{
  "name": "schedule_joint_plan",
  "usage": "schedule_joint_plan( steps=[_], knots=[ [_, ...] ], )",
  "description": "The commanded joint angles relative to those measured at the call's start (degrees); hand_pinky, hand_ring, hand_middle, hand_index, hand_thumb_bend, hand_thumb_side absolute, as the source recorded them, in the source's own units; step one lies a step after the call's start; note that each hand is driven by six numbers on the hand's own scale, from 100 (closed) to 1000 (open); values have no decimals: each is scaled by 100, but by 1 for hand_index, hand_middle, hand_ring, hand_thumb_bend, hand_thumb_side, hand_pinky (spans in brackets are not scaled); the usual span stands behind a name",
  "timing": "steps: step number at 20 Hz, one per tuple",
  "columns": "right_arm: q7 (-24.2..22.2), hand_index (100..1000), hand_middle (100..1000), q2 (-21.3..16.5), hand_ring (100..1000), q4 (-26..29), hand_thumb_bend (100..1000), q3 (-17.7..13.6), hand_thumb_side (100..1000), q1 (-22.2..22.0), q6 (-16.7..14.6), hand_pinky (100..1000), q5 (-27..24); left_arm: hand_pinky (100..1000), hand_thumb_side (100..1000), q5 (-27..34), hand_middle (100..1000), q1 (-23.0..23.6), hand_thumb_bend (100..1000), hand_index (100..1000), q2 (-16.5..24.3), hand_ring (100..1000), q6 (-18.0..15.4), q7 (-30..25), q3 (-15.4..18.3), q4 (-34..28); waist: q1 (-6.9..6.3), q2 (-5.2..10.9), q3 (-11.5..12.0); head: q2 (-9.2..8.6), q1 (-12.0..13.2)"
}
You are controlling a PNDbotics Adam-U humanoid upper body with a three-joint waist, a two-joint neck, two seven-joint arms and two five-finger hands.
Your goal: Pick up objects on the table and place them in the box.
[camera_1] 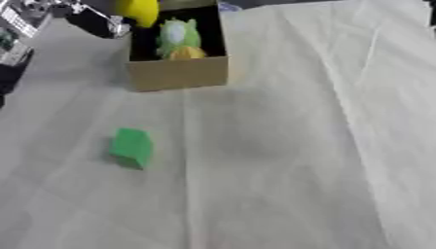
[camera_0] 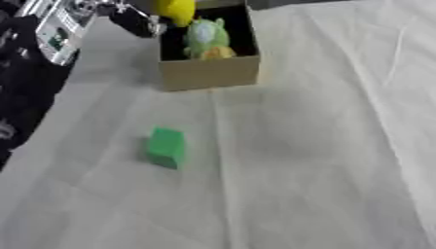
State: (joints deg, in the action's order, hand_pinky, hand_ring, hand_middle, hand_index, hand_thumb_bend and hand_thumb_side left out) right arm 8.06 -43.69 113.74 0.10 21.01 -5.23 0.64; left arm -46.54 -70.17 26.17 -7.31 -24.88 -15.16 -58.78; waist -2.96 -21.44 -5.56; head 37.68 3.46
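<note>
- Left eye view: a cardboard box [camera_0: 208, 73] stands open at the far side of the cloth-covered table [camera_0: 323, 160]. Inside it sits a pale green plush toy [camera_0: 204, 36] with something orange-yellow just below it.
- A yellow object [camera_0: 174, 9] hangs at the box's far left corner, over the rim, touching the dark left hand [camera_0: 136, 22] that comes in from the upper left. Whether the fingers curl round the yellow object or only lie against it, I cannot tell.
- A green block [camera_0: 165, 147] lies alone on the cloth, well apart from the box and nearer the camera.
- Right eye view: the same layout appears. The right hand appears in neither view.
</note>
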Motion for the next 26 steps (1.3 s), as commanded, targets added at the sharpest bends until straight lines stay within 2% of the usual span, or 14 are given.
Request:
schedule_joint_plan(
  steps=[1,5,8,13,15,19,26],
  knots=[
    [-52,840,691,-170,762,86,100,-23,660,101,-7,785,-54,787,184,-410,614,-209,167,727,-89,676,-46,225,208,289,15,100,-22,-106,66],
    [-80,840,691,-154,762,86,100,-11,660,128,-2,785,-65,793,197,-739,629,-234,212,737,-232,692,-119,376,280,543,15,83,-36,-106,124],
    [-85,840,691,-135,762,86,100,-12,660,124,3,785,-73,810,234,-901,662,-221,278,787,-298,724,-164,427,297,674,25,90,-38,-97,155],
    [-93,839,691,-103,762,86,100,-13,660,104,14,785,-89,878,437,-985,810,-192,536,949,-357,839,-246,499,311,734,45,114,-40,-80,158],
    [-93,839,690,-94,762,86,100,-15,661,85,26,785,-91,885,449,-946,824,-186,582,970,-351,851,-270,529,308,688,47,132,-30,-61,146],
    [-98,839,690,-81,761,86,100,-15,662,34,60,784,-101,886,434,-729,814,-176,567,964,-328,845,-216,628,336,494,51,181,-2,-14,115],
    [-80,839,691,-99,762,86,100,-38,657,-65,65,785,-108,875,386,-106,774,-46,462,902,-129,820,-15,637,288,-78,76,286,89,70,22]
  ],
)
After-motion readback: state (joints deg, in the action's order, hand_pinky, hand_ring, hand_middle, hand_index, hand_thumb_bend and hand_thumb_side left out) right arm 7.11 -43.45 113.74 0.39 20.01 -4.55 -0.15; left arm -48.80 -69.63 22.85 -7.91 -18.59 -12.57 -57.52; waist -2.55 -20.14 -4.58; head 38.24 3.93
